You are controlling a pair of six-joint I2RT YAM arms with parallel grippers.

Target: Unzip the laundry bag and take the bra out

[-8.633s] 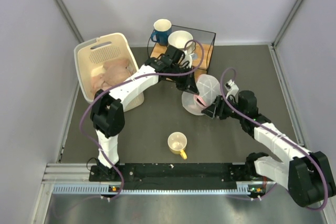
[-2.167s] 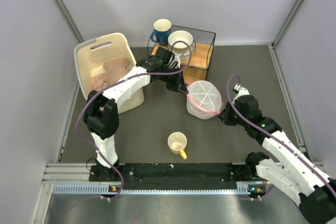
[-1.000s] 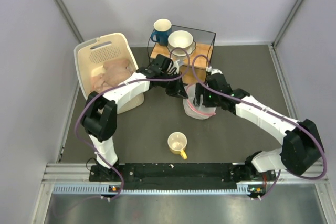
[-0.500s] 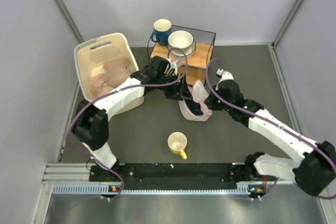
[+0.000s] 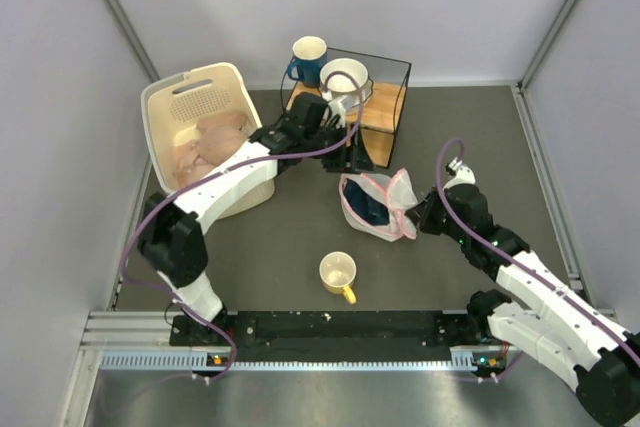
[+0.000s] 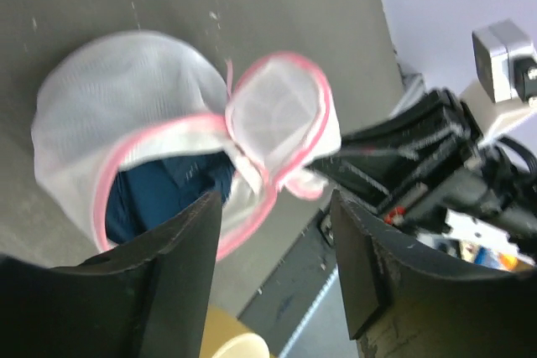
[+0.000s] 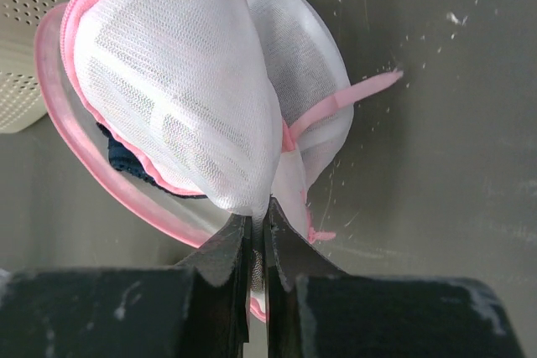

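Right gripper jaws clench the laundry bag at its flap edge — left gripper jaws spread just beside the rim.

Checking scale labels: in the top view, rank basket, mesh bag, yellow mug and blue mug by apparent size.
Cream basket; mesh laundry bag; then yellow mug and blue mug, too alike to rank.

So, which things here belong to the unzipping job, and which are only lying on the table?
For the job: laundry bag, already open, pinched by the right gripper; dark blue garment inside it, probably the bra; left gripper, open above the bag.

Lying about: yellow mug; cream basket holding peach cloths; blue mug; white bowl; black-framed wooden shelf.
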